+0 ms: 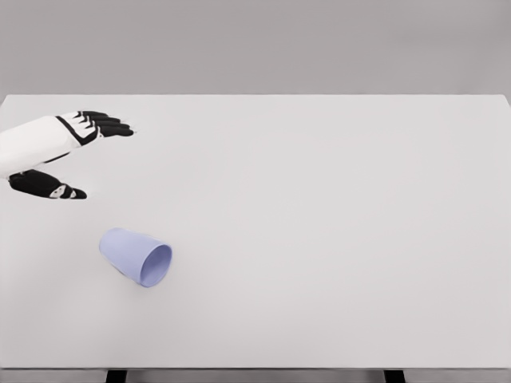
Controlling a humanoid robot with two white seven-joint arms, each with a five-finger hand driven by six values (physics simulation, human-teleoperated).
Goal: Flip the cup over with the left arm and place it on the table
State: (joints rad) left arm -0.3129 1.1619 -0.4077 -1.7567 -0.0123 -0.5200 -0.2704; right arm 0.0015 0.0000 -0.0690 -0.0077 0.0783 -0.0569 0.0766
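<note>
A pale lavender cup (136, 255) lies on its side on the white table (319, 207), near the front left, with its mouth turned toward the lower right. My left hand (84, 155) hovers at the far left, above and behind the cup and apart from it. Its black fingers (108, 124) are stretched out to the right and the thumb (56, 187) is spread below them, holding nothing. The right arm does not show.
The table's front edge (255, 369) runs along the bottom of the view, with two dark legs below it. A grey wall stands behind the far edge.
</note>
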